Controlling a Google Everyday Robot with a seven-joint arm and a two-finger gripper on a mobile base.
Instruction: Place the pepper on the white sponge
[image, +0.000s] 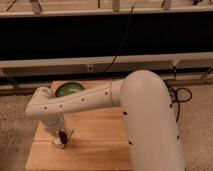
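Note:
My white arm reaches across the wooden table to its left front part. The gripper points down there. The dark red pepper shows right at the gripper's tip. It rests on or just above the small white sponge, which peeks out beneath it. The arm hides most of the gripper.
A round green bowl sits at the table's back left, partly behind the arm. A speckled floor surrounds the table. A dark wall with a pale ledge and a hanging black cable runs behind. More cables lie on the floor at the right.

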